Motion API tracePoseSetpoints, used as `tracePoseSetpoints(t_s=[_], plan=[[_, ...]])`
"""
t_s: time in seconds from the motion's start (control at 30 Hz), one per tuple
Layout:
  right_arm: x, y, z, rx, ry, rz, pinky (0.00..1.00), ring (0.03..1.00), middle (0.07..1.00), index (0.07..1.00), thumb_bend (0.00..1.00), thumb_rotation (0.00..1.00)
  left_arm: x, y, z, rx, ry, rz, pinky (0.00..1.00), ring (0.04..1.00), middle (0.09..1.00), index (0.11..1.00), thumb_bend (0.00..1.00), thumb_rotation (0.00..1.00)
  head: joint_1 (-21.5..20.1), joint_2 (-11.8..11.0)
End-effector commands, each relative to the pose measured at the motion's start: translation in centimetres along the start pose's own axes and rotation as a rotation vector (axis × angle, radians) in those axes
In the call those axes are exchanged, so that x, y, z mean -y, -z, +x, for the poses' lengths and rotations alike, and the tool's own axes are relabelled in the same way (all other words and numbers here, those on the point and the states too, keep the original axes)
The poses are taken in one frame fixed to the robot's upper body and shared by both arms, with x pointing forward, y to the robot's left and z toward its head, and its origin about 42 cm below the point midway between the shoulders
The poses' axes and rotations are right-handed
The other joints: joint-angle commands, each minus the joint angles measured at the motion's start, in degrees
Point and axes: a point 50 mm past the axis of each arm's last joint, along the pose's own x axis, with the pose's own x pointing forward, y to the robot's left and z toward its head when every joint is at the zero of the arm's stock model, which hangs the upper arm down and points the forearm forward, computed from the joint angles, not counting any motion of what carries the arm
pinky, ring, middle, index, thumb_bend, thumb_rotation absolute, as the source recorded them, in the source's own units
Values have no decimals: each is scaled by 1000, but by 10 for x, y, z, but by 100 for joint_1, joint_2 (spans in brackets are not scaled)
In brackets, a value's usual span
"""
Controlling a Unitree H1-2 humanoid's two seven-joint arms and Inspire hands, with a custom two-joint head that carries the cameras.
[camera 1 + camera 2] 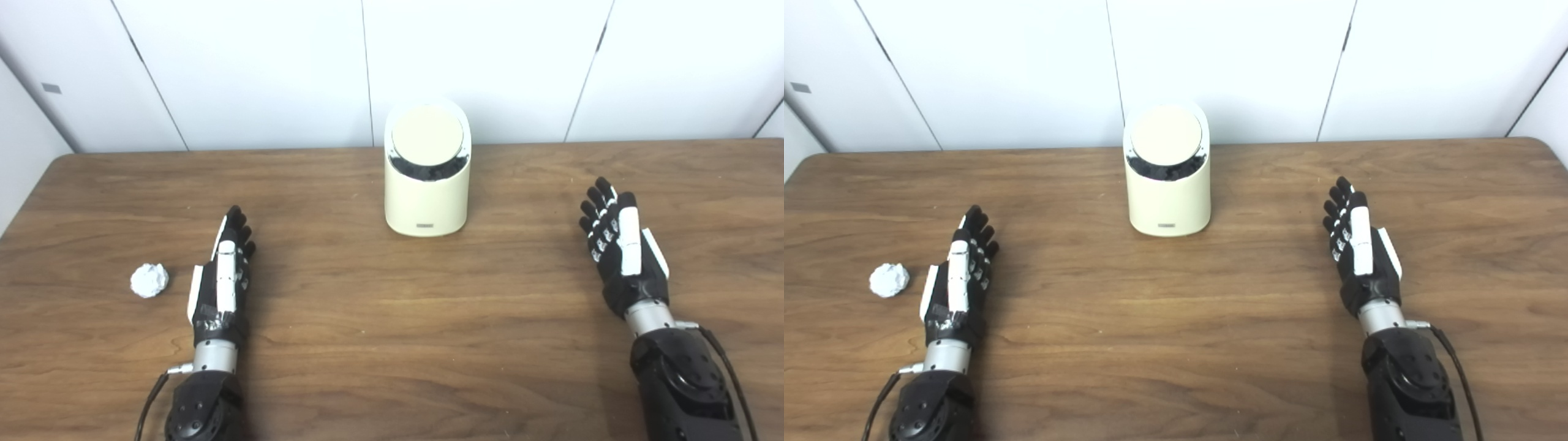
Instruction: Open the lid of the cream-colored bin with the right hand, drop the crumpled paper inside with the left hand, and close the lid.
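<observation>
The cream-colored bin [427, 196] stands at the back middle of the wooden table, near the wall. Its round lid [427, 135] faces me, tilted, with a dark gap showing under its lower edge. A crumpled white paper ball [149, 280] lies on the table at the left. My left hand [223, 275] rests just right of the ball, open, fingers stretched forward and holding nothing. My right hand [618, 242] lies open far right of the bin, fingers extended, holding nothing.
The wooden table [392, 343] spreads wide between the two hands and in front of the bin. White wall panels [275, 67] rise directly behind the table's far edge. The table's left corner is rounded.
</observation>
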Motion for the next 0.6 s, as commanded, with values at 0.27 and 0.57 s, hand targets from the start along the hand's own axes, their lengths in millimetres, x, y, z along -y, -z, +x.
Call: tracePoseSetpoints(t_s=[0.27, 0.57], plan=[[-5, -13, 5, 30, -25, 0, 1000, 988, 994, 989, 598, 1000, 1, -7, 8, 32, 21, 4, 1000, 1000, 996, 1000, 414, 971, -18, 10], [-5, -13, 5, 35, -23, -5, 1000, 989, 995, 991, 602, 1000, 3, -8, 8, 28, 23, 8, 1000, 998, 995, 1000, 418, 971, -14, -3]])
